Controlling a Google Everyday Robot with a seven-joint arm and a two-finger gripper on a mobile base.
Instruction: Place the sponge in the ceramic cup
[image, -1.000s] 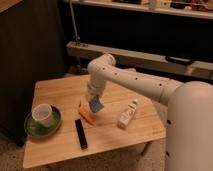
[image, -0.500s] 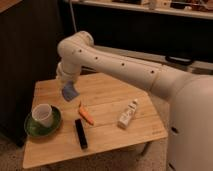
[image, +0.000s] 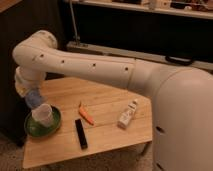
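The white ceramic cup (image: 43, 115) stands on a green round plate (image: 54, 126) at the left end of the wooden table. Well above the cup's height hangs the blue sponge (image: 34, 98), with my gripper (image: 32, 95) shut on it. The white arm reaches across from the right and bends down over the cup. Most of the gripper is hidden behind the wrist and the sponge.
An orange carrot-like thing (image: 86, 114) lies near the table's middle, a black remote-like bar (image: 80, 133) in front of it, and a small white bottle (image: 127, 114) lies to the right. The robot's white body fills the right side. Dark shelving stands behind the table (image: 110, 137).
The arm has swung left, carrying the sponge from above the orange thing to high over the cup's end of the table. The things on the table have not moved.
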